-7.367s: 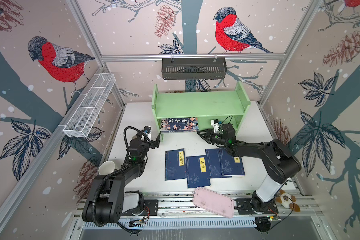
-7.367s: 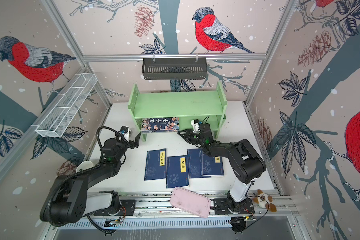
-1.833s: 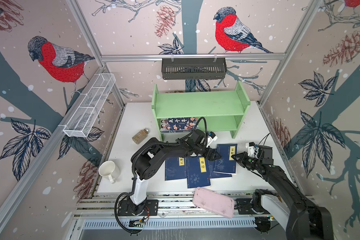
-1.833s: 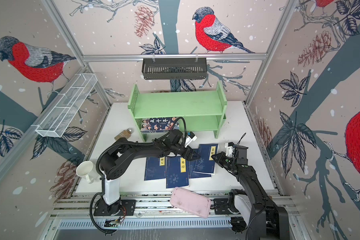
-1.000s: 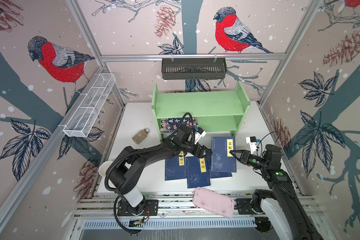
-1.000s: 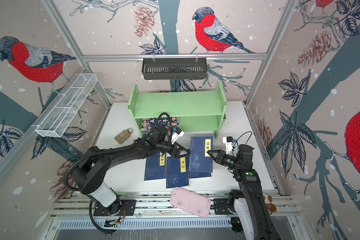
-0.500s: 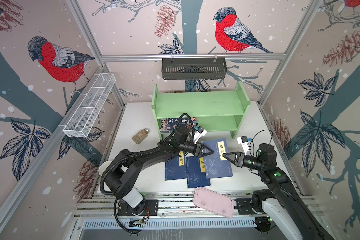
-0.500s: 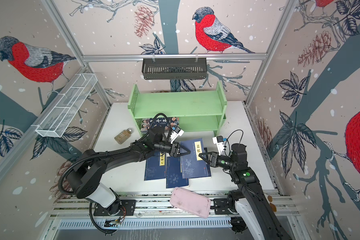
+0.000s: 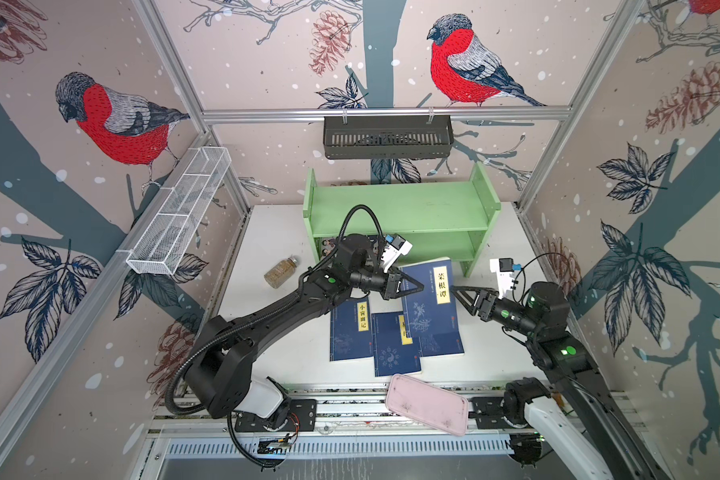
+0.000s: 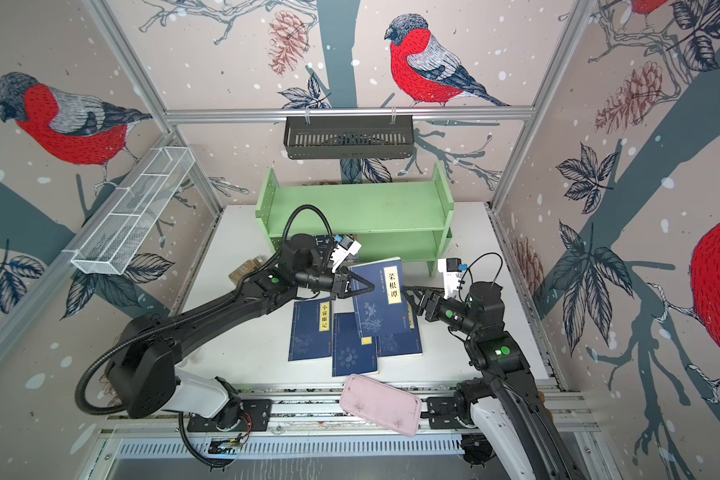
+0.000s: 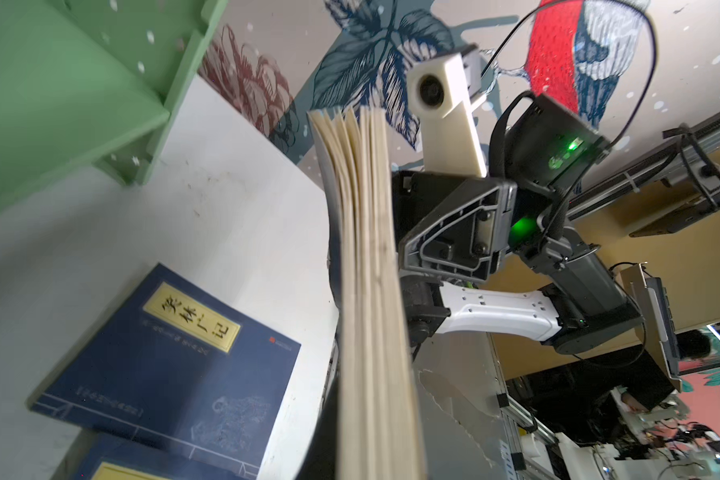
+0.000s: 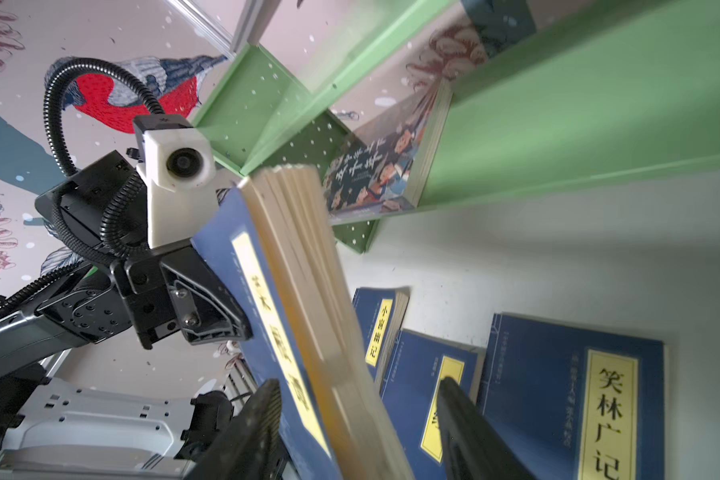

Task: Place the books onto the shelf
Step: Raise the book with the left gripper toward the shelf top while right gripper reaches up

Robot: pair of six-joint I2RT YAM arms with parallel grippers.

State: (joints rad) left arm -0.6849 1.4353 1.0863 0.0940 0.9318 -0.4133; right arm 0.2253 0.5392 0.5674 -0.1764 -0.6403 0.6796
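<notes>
My left hand (image 9: 410, 286) is clamped on one side edge of a blue book (image 9: 422, 303), holding it tilted up above the worktop (image 9: 275, 332), just in front of the green shelf (image 9: 400, 208). My right hand (image 9: 460, 293) is at the opposite edge, fingers (image 12: 466, 424) spread apart around it. Three more blue books (image 9: 350, 332) lie flat below. The cartoon book (image 12: 375, 174) lies low in the shelf.

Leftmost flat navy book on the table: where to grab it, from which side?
The leftmost navy book lies flat, its right edge crowded by the middle book. Likely grip the left long edge, coming from the left over the bare table, where nothing blocks a low approach.
</notes>
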